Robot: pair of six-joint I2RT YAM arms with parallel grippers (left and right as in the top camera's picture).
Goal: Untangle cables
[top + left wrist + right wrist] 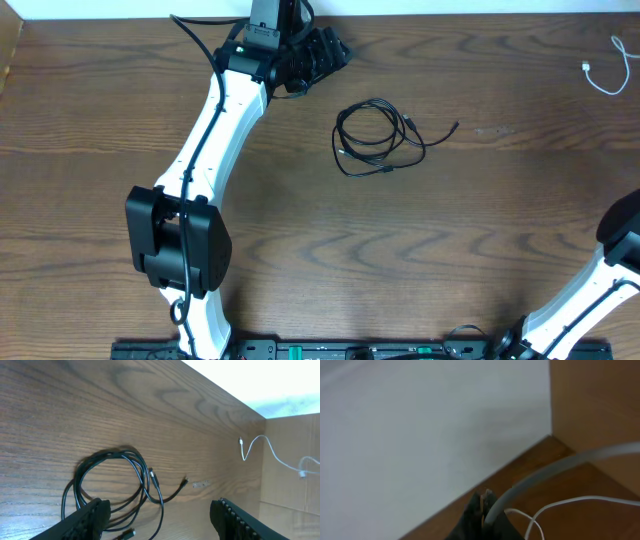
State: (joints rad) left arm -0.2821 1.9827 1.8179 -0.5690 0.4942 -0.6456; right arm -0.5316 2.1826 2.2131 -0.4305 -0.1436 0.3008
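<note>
Right now the black cable (338, 140) lies as a loose coil of several overlapping loops flat on the wooden table (480, 230), w/ one plug end (455, 126) trailing out to the right of the coil. A 2nd small plug sits at the coil's lower edge.

L gripper (330, 55) hangs up and to the left of the coil in the overhead view. Its fingers are spread well apart w/ nothing between them, and it is not touching the cable. From the L wrist cam both black fingers (85, 517) frame the coil's near side.

White cable (587, 69) is well apart from the coil, far to its right and a bit higher in the overhead view, by a wooden side panel (290, 450). No contact btw the two cables.

R gripper (482, 510) is out of the overhead shot; only the R arm (610, 270) shows, low and far right of the coil. On the R wrist cam its fingers are pressed together, and a blurred stretch of white cable runs straight out from the tips, so it looks pinched there. A thinner stretch loops just below.
</note>
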